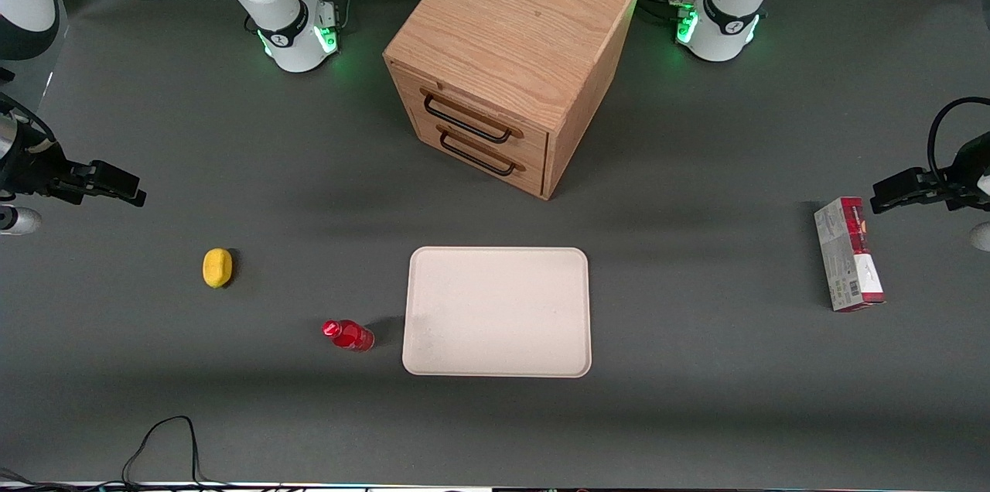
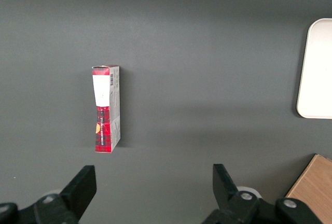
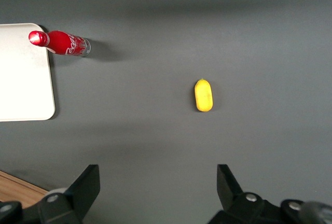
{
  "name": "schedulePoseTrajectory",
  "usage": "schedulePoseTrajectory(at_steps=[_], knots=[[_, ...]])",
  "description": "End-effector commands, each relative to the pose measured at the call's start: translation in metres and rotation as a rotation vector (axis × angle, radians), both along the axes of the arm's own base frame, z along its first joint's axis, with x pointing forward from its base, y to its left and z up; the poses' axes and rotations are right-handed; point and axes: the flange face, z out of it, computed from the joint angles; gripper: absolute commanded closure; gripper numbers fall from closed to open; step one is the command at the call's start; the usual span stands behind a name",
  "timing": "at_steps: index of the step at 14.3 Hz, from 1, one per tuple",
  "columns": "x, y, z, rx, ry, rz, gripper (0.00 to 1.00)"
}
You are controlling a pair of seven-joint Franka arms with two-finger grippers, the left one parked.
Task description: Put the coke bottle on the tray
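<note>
One small coke bottle [image 1: 348, 335] to shift, standing upright on the bench [image 1: 696, 415] just beside the tray [image 1: 496, 312], toward the working arm's end, not touching the rim. Probably light and rigid, with a smooth rounded body likely to slip or tip if nudged off-centre. Best taken around the labelled body below the neck, fingers squarely on either side, not on the narrow cap. Wide open and holding nothing, the gripper [image 1: 116, 184] hovers well apart from the bottle, out at the working arm's end of the bench and farther from the front camera. Between the two, roughly, a yellow lump [image 1: 217, 268], near the gripper's likely path and worth skirting. Farther from the front camera than the tray, a wooden cabinet [image 1: 506, 59], both drawers shut. Tray surface bare, bottle not yet lifted.
</note>
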Motion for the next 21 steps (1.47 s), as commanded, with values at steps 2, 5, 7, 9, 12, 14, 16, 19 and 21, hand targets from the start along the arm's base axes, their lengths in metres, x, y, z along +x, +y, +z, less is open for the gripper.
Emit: schedulePoseTrajectory(at_steps=[2,5,7,9,12,14,16,19,21], knots=[[-0.001,0.003,0.005,-0.002,-0.012,0.005,0.0],[0.001,0.009,0.005,-0.002,-0.012,0.011,0.0],[0.004,0.016,0.003,-0.003,-0.011,0.02,0.0],[0.021,0.036,-0.002,-0.004,-0.017,0.048,0.0],[0.063,0.097,-0.014,-0.008,-0.043,0.04,0.0],[0.085,0.158,-0.027,-0.011,-0.066,0.067,0.0],[0.099,0.206,-0.037,-0.009,-0.092,0.065,0.0],[0.108,0.252,-0.054,-0.007,-0.111,0.072,0.0],[0.124,0.253,-0.083,-0.014,-0.099,0.074,0.0]])
